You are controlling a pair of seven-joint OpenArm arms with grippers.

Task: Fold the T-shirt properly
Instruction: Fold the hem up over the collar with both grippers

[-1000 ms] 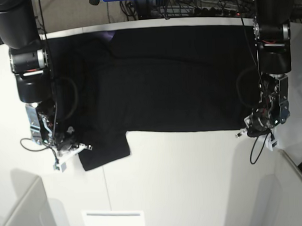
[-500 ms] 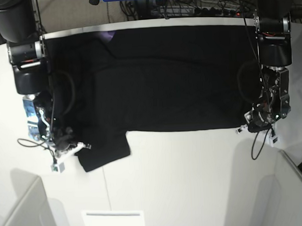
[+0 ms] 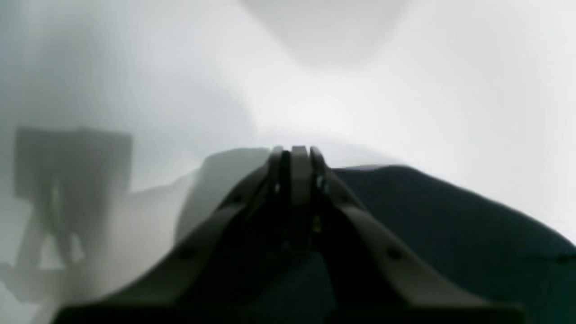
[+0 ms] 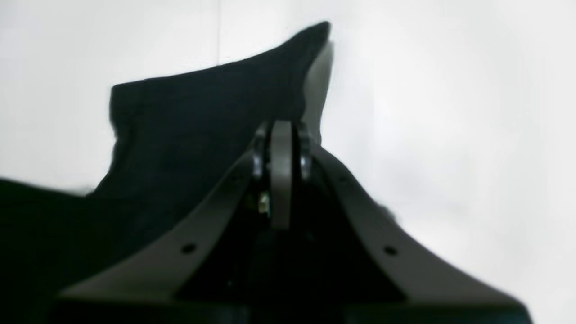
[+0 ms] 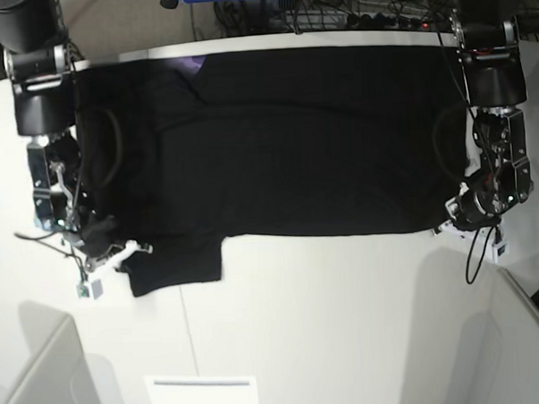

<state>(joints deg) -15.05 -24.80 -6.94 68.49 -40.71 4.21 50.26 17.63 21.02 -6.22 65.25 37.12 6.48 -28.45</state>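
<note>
Broadly, the T-shirt (image 5: 294,143) lies spread flat across the far half of the white desk (image 5: 346,324), its plain black side up, reaching the desk's far edge and stretching nearly from one side edge to the other. Its near hem runs in a fairly straight line across the middle of the desk, and one sleeve (image 5: 174,267) juts out toward the near edge on the side of the right arm. The right hand (image 5: 120,253) sits at that sleeve's outer edge with its jaws closed tight; in the right wrist view the hand (image 4: 281,135) has its two fingers pressed together with black cloth (image 4: 202,117) bunched right at the tips, so it appears to be pinching the sleeve fabric, the cloth rising to a peak beyond the fingers against the bare desk (image 4: 450,112). The left hand (image 5: 454,223) is at the opposite side, at the near corner of the shirt's hem close to the desk's side edge. In the left wrist view this hand (image 3: 292,155) is likewise closed, its fingers together, with dark cloth (image 3: 450,225) lying just beside and under them; the view is blurred, and whether the cloth is actually caught between the tips cannot be told.
</note>
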